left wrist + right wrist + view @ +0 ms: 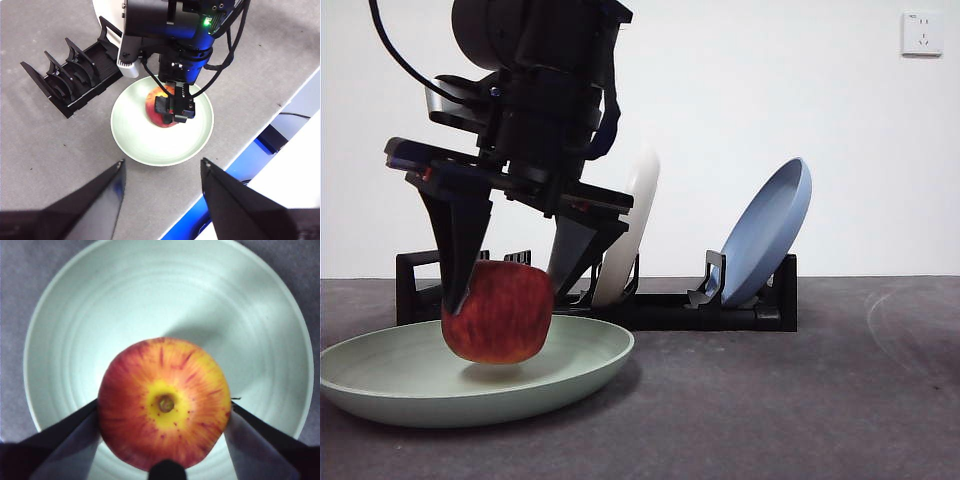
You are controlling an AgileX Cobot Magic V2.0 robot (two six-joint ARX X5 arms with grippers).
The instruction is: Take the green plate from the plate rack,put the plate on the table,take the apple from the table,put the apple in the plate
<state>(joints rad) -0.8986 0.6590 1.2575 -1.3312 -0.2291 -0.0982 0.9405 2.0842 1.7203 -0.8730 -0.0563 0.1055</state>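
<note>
The red apple (498,312) is held between the jaws of my right gripper (507,297), which comes down from above. It hangs just over the middle of the green plate (380,385), with its shadow on the plate under it. The plate lies flat on the table (800,400), in front of the black plate rack (720,305). The right wrist view shows the apple (164,402) stem up between the jaws, over the plate (165,295). My left gripper (162,167) is open and empty, high above the plate (150,145), the apple (160,112) and the rack (75,70).
A cream-white plate (635,215) and a blue plate (770,230) lean upright in the rack behind the green plate. The table's edge (260,125) runs close beside the green plate, with a drop beyond it.
</note>
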